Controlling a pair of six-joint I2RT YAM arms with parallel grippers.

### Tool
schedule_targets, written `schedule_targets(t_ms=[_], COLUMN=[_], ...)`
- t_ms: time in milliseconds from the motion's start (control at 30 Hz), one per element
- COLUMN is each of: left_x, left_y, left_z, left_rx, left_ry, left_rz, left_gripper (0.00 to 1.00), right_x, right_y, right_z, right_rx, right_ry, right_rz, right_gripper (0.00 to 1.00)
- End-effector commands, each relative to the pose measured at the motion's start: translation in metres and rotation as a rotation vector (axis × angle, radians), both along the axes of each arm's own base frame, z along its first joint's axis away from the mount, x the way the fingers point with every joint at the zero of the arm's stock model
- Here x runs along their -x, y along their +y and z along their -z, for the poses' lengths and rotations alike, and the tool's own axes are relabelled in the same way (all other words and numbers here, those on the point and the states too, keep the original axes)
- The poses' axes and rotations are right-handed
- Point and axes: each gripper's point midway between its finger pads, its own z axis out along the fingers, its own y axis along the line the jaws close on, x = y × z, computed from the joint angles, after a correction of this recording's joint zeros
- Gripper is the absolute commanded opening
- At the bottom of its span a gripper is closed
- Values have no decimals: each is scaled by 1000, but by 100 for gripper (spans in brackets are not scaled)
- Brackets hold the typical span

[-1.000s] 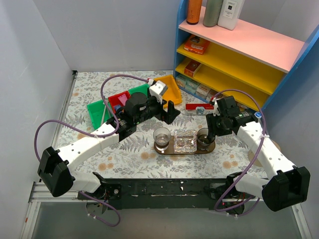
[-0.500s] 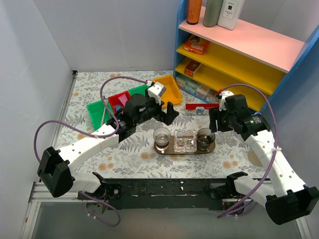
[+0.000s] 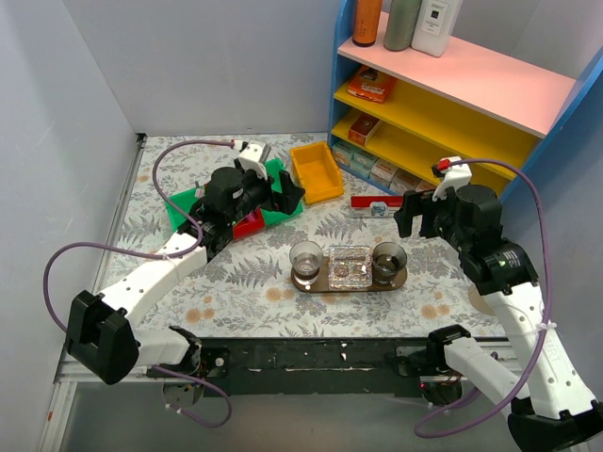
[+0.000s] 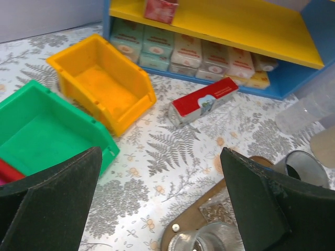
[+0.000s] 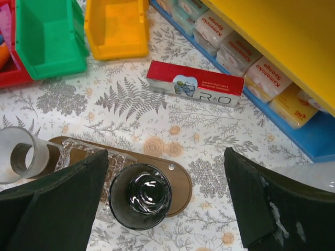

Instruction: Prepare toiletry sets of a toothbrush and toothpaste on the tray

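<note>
The oval brown tray [image 3: 317,283] lies mid-table, carrying a clear cup [image 3: 306,258], a glass dish [image 3: 349,266] and a dark cup [image 3: 388,261]. My left gripper [image 3: 286,194] hovers open and empty over the green bin [image 3: 275,207], left of and behind the tray [image 4: 205,197]. My right gripper [image 3: 415,220] hangs open and empty, high above the dark cup [image 5: 140,196] and the tray's right end [image 5: 184,181]. No toothbrush shows. A scrap of pink [image 5: 4,22] in the red bin may be toothpaste; my left arm hides the rest.
Red [image 3: 248,225], green and yellow [image 3: 316,172] bins stand behind the tray. A red-and-white carton [image 3: 377,205] lies in front of the blue shelf unit [image 3: 443,113], whose bottom row holds sponge packs [image 5: 233,52]. Grey walls close the left and back.
My left arm has swung back and left, from beside the tray to over the bins. My right gripper has pulled up and back from the dark cup. Both grippers have opened wider.
</note>
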Motion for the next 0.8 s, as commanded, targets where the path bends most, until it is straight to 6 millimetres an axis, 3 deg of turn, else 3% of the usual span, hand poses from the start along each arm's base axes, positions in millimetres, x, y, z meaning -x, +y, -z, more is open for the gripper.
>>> schedule_targets(t_ms=[0,133,200,300,433,533,767], left_x=[-10,-50,-70,-84,-94,-90,-83], left_y=[29,84,112,138,157,175,178], left_z=[-4,24,53,76,83,91,112], left_rx=[45,70,62,16,-90,-196,-303], left_ry=[13,137,265,339,309,304,356], left_rz=[-67,-287,-424,-532,-594,-646,-612], left_gripper=[98,98,98,92,81,75,61], right_x=[-12,-16,-17,-16,-12,-12,-14], right_y=[6,8,7,6,3,1,2], right_z=[-17,-18,-16,-14,-7,-4,2], right_rx=[-23,-25,-20,-16,-5,6,5], right_ry=[-96,-111,-111,-116,-113,-114,-103], right_rz=[-19,-25,-19,-19,-18,-11,-11], right_gripper=[98,98,97,95,94,94,93])
